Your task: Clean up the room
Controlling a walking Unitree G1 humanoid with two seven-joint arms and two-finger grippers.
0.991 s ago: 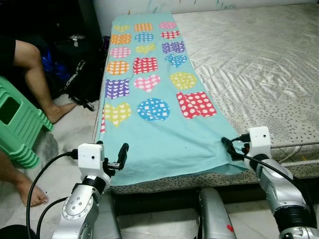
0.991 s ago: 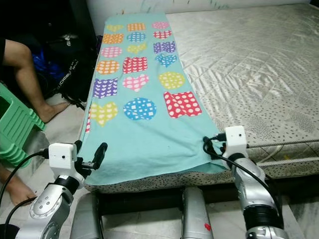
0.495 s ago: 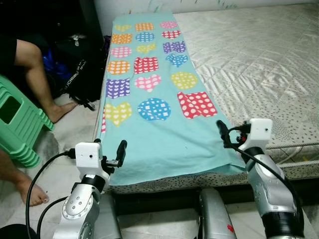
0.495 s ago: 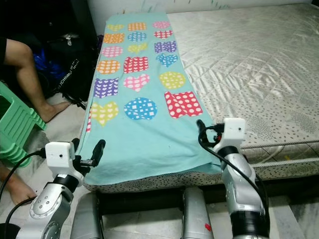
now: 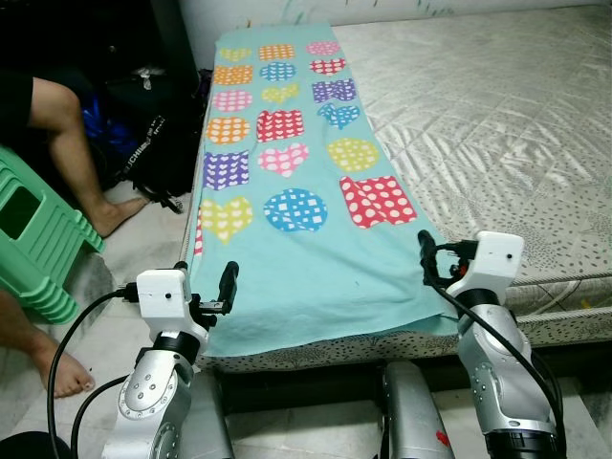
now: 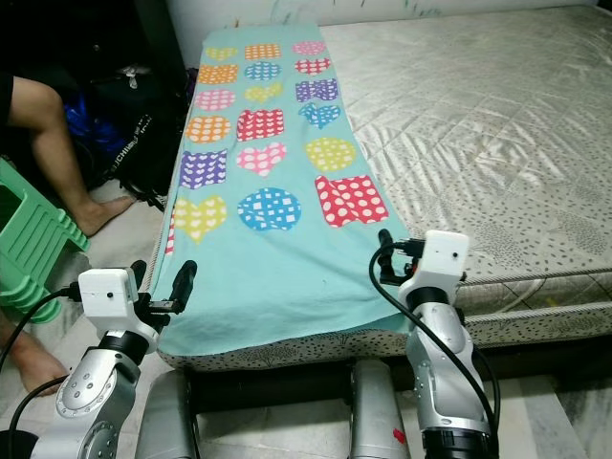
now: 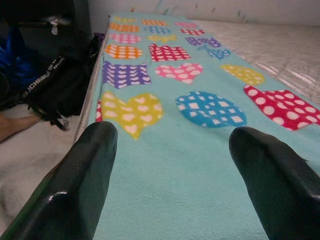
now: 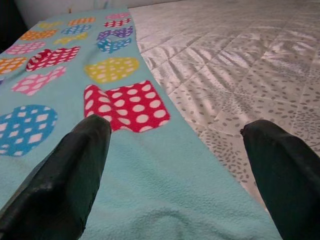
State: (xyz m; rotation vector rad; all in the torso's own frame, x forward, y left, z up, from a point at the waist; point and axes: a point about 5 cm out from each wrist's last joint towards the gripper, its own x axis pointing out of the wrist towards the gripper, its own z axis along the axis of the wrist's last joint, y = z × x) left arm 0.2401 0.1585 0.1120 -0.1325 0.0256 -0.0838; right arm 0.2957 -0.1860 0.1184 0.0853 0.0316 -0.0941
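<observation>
A turquoise fleece blanket (image 5: pixel 296 220), printed with rows of dotted and checked hearts, circles and squares in many colours, lies spread lengthwise along the left strip of a bare quilted mattress (image 5: pixel 497 124). Its near end lies at the foot edge of the mattress, directly ahead of both claws.

The left claw (image 5: pixel 204 284) hovers at the blanket's near left corner, its fingers spread wide and gripping nothing. In the left wrist view the two black fingertips (image 7: pixel 85 180) frame the turquoise fleece, with a yellow heart and a blue dotted circle lying just beyond them.

The right claw (image 5: pixel 423 256) is poised at the blanket's near right edge, where fleece meets mattress. Its fingers are also wide apart and empty. In the right wrist view one fingertip (image 8: pixel 75 175) sits over the blanket and the other over the speckled mattress cover, with the red dotted patch (image 8: pixel 125 107) just ahead between them.

Off to the left claw's outer side, on the floor beside the bed, lie a black backpack (image 5: pixel 153 143) and a green plastic stool (image 5: pixel 33 234). A person's bare legs and feet (image 5: pixel 76 172) are there too, one foot on the floor (image 5: pixel 115 306) near the stool.
</observation>
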